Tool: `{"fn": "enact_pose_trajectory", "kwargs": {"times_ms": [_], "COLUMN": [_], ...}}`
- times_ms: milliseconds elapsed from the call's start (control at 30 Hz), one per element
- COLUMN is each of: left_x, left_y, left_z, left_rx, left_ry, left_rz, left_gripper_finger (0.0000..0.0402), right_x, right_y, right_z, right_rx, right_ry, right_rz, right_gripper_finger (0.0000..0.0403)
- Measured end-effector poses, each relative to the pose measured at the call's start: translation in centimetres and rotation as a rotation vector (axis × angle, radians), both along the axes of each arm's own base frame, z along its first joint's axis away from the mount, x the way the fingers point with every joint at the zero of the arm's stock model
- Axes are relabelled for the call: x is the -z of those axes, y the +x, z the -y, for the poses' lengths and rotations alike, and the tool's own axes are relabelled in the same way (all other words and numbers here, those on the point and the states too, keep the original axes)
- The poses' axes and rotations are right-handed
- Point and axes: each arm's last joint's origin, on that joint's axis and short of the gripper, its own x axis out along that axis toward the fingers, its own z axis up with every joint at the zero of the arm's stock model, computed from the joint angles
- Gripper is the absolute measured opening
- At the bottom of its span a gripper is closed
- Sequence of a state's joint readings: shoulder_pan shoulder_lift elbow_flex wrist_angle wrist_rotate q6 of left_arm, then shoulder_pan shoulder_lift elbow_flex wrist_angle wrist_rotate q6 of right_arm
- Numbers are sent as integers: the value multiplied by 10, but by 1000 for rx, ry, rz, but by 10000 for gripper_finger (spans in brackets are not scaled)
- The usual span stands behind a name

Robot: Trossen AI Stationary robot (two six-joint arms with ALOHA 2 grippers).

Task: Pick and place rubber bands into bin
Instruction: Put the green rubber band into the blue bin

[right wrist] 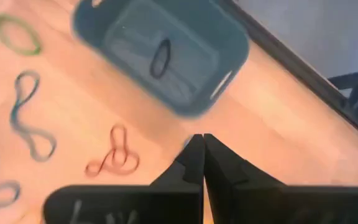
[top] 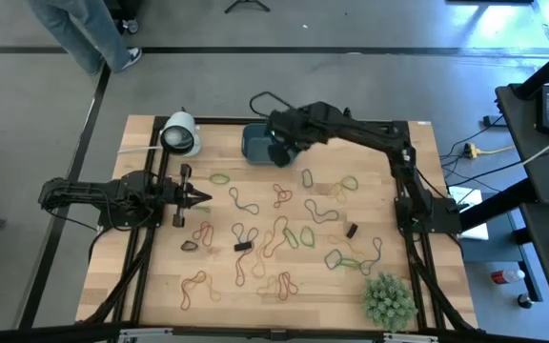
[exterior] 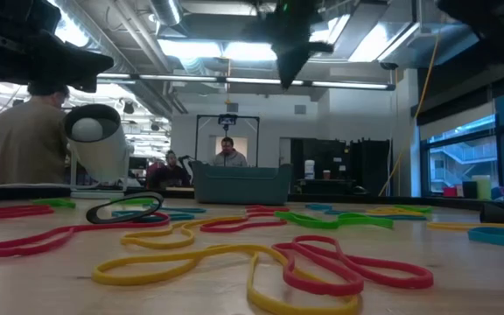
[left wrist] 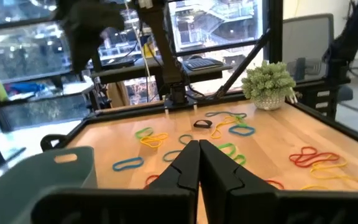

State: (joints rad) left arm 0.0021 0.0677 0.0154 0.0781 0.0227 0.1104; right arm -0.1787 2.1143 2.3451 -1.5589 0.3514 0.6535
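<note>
The right gripper (right wrist: 199, 140), pinched shut and empty, hangs beside the teal bin (right wrist: 166, 53); one dark loop (right wrist: 160, 59), probably a rubber band, lies blurred inside. Other rubber bands (top: 284, 233) litter the table (top: 417, 286). The left gripper (top: 201, 197) waits closed.

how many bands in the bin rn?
1: a dark band lies on the bin floor, near the middle, per the right wrist view. In the high view the right arm covers part of the bin, so others could be hidden.

Grey floor (top: 370, 86), bright ceiling lights (exterior: 226, 50), large windows (exterior: 462, 153) at the side.
</note>
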Motion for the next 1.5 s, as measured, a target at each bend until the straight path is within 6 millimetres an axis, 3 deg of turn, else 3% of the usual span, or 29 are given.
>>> {"fn": "enact_pose_trajectory", "kwargs": {"times_ms": [233, 500, 633, 800, 1067, 1267, 1500], "left_x": [0, 0, 0, 0, -21, -41, -63], "left_y": [0, 0, 0, 1, 10, 28, 61], "left_z": [0, 0, 0, 2, 2, 1, -3], "left_rx": [4, 5, 5, 27, -111, -224, -349], "left_ry": [-151, -206, -264, -301, -345, -325, -282], "left_rz": [-2, -4, -9, -23, -104, -250, -410], "left_gripper_finger": [2, 2, 2, 2, 2, 2, 2], "right_x": [-8, 35, 58, 82, 104, 125, 143], "right_y": [-1, 15, 8, -32, -121, -182, -217], "right_z": [-65, -124, -144, -149, -139, -124, -114], "right_rx": [-147, -343, -399, -371, -478, -539, -545], "right_ry": [-4, 15, 57, 93, 81, 35, 19], "right_rz": [19, 21, 100, 227, 584, 625, 635], "right_gripper_finger": [3, 2, 2, 1, 0, 3, 7]}}
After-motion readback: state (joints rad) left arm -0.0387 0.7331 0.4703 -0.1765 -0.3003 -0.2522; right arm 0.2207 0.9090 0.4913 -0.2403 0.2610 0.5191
